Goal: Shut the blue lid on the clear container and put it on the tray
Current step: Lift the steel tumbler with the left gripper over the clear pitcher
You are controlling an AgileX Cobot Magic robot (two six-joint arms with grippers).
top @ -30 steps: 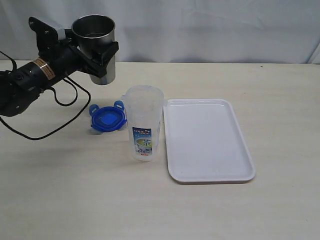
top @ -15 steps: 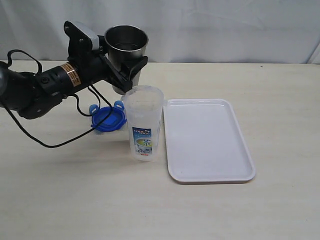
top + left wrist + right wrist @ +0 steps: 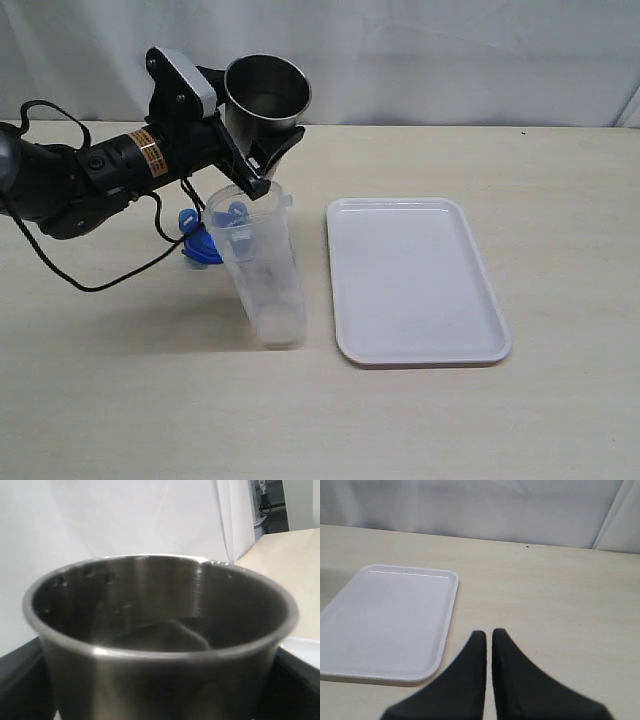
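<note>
The clear container (image 3: 265,270) leans on the table, its open top tipped leftward under my left gripper (image 3: 265,160). That gripper is shut on a steel cup (image 3: 262,100), and its lower finger touches the container's rim. The cup (image 3: 160,645) fills the left wrist view. The blue lid (image 3: 200,245) lies on the table behind the container, partly seen through it. The white tray (image 3: 415,280) lies flat to the container's right, with nothing on it. My right gripper (image 3: 487,635) is shut and empty, hovering over the table beside the tray (image 3: 385,620). It is outside the exterior view.
A black cable (image 3: 110,280) loops from the left arm onto the table at the left. A white curtain (image 3: 450,60) hangs behind the table's far edge.
My left arm has swung right and down with the steel cup. The container, upright before, now tilts, and its label no longer shows.
</note>
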